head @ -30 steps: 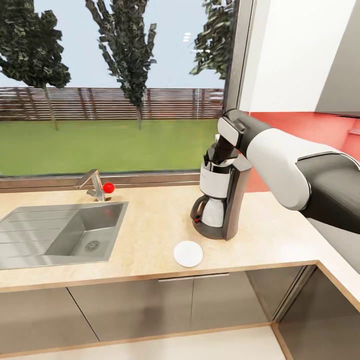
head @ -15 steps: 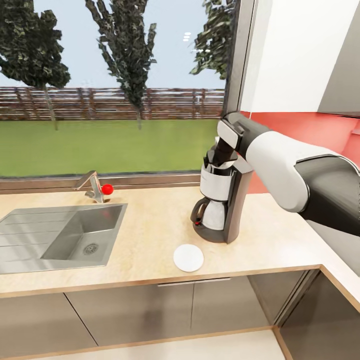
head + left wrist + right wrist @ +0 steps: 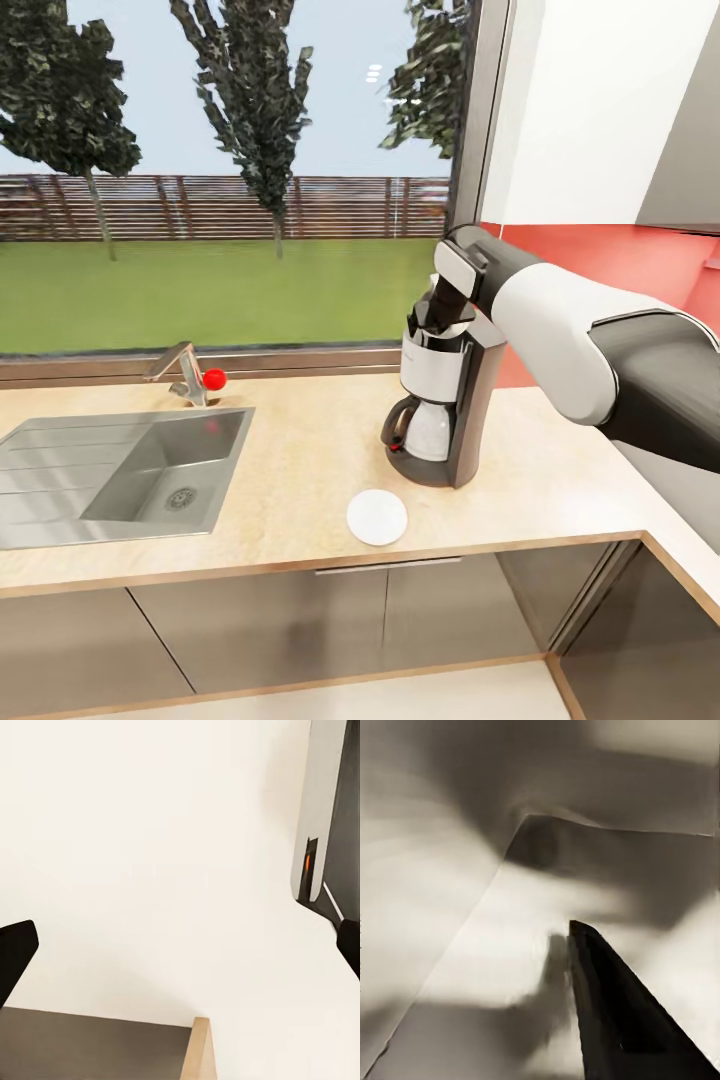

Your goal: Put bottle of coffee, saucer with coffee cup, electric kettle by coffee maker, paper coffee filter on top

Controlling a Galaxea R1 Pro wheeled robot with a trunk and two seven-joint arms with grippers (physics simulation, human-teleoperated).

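One thin paper coffee filter is seen as a small pale edge at the top of the coffee maker, right where the right gripper is pressed down onto the machine's white upper housing. In the right wrist view a pale, softly folded sheet is seen very close to one dark finger, and it is judged to be the filter; whether the jaws are closed on it or already parted cannot be told. Such a filter is judged to be almost weightless, limp and easily crumpled or torn, so it would best be taken by its rim with a light pinch and let go only once it is settled, lest it cling to a finger. The coffee maker stands upright on the tabletop, toward its right-hand corner, with the white carafe under the housing. The saucer lies flat just in front of the machine, near the tabletop's front edge, and carries no cup; being stiff, smooth and breakable, it would be gripped by its rim. A steel sink with a red-knobbed tap is set well apart from the machine. The left gripper is held wide open and empty, its two dark fingertips at opposite edges of the left wrist view over a pale surface.
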